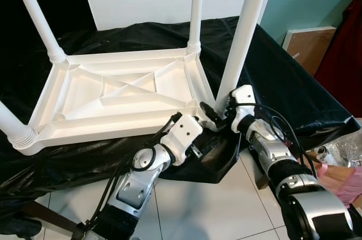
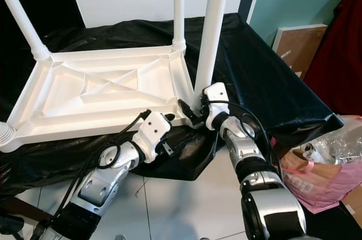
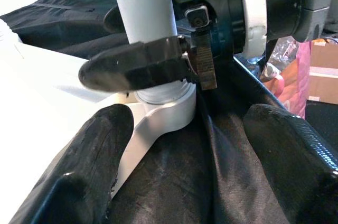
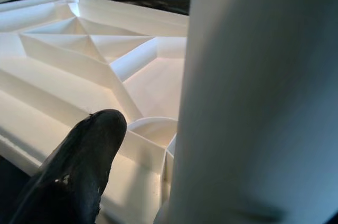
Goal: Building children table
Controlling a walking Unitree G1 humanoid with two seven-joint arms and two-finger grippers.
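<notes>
Nearest us, our left claw (image 1: 199, 122) sits apart just below the upturned white table's (image 1: 121, 95) near corner, our right claw (image 1: 216, 116) clamps the table leg (image 1: 244, 30) there, the table resting on the black-draped bench (image 1: 283, 90).

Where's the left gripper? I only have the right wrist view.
Observer: The left gripper is at the table's near right corner, fingers open either side of it, below the leg.
Operator: Right gripper actually on the leg?
Observer: The right gripper has a finger lying across the leg just above its collar.
Operator: How many legs are in?
Observer: Four stick up from the upturned table.
</notes>
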